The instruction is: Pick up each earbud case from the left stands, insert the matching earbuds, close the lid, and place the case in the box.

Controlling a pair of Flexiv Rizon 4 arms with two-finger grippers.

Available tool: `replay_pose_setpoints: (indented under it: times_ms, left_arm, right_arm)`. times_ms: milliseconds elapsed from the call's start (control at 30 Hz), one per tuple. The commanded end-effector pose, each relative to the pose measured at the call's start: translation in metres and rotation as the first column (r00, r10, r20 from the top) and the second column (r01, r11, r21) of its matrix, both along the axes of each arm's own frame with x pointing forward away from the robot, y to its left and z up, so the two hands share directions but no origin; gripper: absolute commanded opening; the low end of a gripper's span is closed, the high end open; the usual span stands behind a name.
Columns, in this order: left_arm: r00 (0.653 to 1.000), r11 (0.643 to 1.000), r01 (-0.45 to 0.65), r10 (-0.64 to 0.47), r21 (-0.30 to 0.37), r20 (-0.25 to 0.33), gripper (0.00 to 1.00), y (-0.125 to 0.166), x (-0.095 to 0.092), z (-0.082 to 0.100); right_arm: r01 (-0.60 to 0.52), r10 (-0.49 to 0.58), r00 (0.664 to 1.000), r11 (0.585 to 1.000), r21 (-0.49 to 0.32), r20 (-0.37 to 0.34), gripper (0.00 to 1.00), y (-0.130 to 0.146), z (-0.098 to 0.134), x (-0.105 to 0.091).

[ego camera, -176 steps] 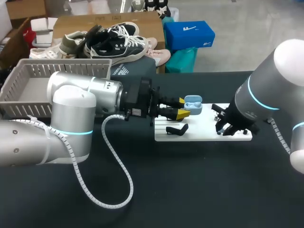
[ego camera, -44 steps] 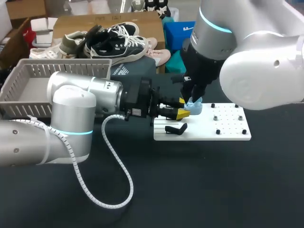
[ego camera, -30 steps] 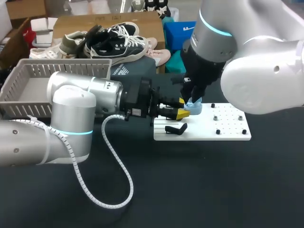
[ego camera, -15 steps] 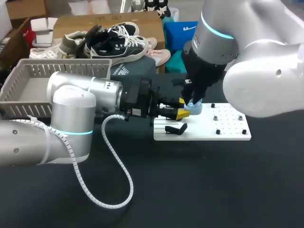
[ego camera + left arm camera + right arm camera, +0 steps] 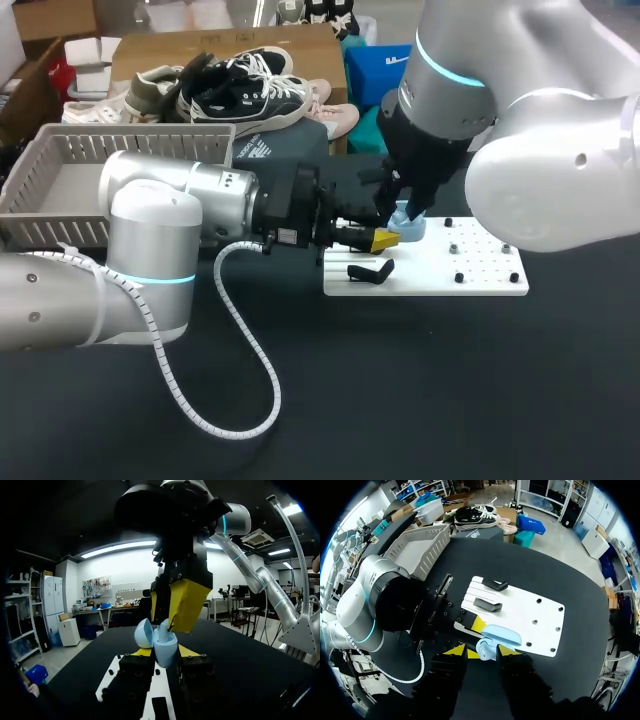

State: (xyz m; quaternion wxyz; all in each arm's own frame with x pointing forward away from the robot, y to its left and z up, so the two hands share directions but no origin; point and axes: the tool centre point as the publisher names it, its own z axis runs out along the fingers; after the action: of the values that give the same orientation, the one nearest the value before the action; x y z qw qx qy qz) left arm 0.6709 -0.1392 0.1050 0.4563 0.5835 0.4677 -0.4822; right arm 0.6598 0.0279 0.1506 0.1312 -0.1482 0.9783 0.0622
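Earbud case [image 5: 165, 647], light blue, lid open, gripped upright by left fingers [image 5: 135, 667], right fingers [image 5: 187, 605] spread just above it

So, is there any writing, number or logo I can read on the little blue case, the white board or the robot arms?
None can be read.
Blue earbud case: no print shows.
White board: no print shows.
Small white label on the left arm: too small to read.
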Motion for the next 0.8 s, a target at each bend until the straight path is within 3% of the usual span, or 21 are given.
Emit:
replay_pose_setpoints:
  times_ms: [33, 333, 633, 800]
  left_arm:
    - [1.000, 1.000, -0.002, 0.002, -0.002, 0.001, 0.00, 0.000, 0.000, 0.000]
    - [1.000, 1.000, -0.002, 0.002, -0.002, 0.001, 0.00, 0.000, 0.000, 0.000]
    - [1.000, 1.000, -0.002, 0.002, -0.002, 0.001, 0.00, 0.000, 0.000, 0.000]
    - [1.000, 1.000, -0.002, 0.002, -0.002, 0.001, 0.00, 0.000, 0.000, 0.000]
  right_arm:
    - [0.004, -0.004, 1.000, 1.000, -0.002, 0.005, 0.40, 0.002, 0.001, -0.001]
    - [0.020, -0.021, 0.999, 1.000, 0.019, 0.024, 0.46, -0.005, 0.022, -0.012]
    - [0.152, -0.154, 0.987, 0.988, 0.039, 0.055, 0.97, -0.021, 0.032, 0.014]
    - [0.207, -0.208, 0.976, 0.978, 0.020, 0.065, 1.00, -0.022, 0.029, 0.031]
